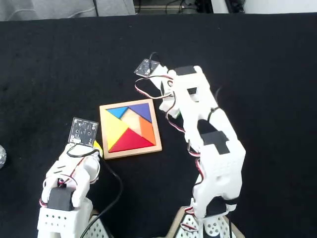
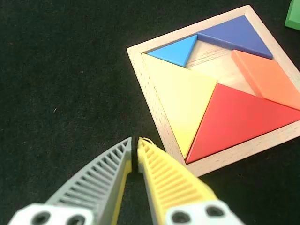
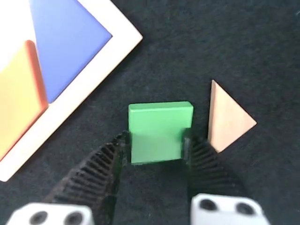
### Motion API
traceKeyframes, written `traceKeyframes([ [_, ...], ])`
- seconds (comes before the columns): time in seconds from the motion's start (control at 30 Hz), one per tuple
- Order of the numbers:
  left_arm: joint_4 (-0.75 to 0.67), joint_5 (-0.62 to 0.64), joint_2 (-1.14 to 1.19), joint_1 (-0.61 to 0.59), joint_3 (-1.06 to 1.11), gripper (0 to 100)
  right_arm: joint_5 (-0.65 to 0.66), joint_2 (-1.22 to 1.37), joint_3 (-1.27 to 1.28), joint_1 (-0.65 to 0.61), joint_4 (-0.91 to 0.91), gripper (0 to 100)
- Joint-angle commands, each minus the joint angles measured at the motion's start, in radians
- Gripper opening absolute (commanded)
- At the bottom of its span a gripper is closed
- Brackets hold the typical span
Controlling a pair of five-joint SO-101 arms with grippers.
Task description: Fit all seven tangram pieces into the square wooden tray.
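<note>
The square wooden tray (image 1: 132,151) lies mid-table and holds a yellow triangle (image 2: 185,98), a red triangle (image 2: 239,119), an orange piece (image 2: 265,77), a dark blue triangle (image 2: 236,35) and a small light blue triangle (image 2: 178,49). Bare wood shows in its middle (image 2: 213,61). Just off the tray's right side, my right gripper (image 3: 156,140) is half open around the green square (image 3: 159,131), low over the cloth. A plain wooden triangle (image 3: 229,117) lies right beside it. My left gripper (image 2: 136,150) is shut on nothing, off the tray's near-left corner.
The black cloth has open room to the left and the far side. The right arm (image 1: 208,134) stretches along the tray's right side. A small shiny object (image 1: 1,156) sits at the left edge. The tray's rim (image 3: 84,80) lies close to the green square.
</note>
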Motion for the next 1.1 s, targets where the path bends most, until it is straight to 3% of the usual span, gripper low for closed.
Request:
traceKeyframes([
  [0.0,-0.017,0.0,-0.006,0.013,-0.008,3,-0.012,-0.036,0.005,-0.009,-0.012,31.3],
  [0.37,-0.017,0.0,-0.006,0.013,-0.008,3,-0.006,-0.031,0.008,-0.011,-0.014,32.0],
  [0.57,-0.017,0.0,-0.006,0.013,-0.008,3,-0.005,-0.031,0.096,-0.077,-0.078,18.0],
  [0.87,-0.017,0.0,-0.006,0.013,-0.008,3,-0.005,-0.033,0.122,-0.075,-0.118,19.1],
  [1.07,-0.017,0.0,-0.006,0.013,-0.008,3,-0.012,-0.088,0.062,-0.046,-0.061,8.7],
])
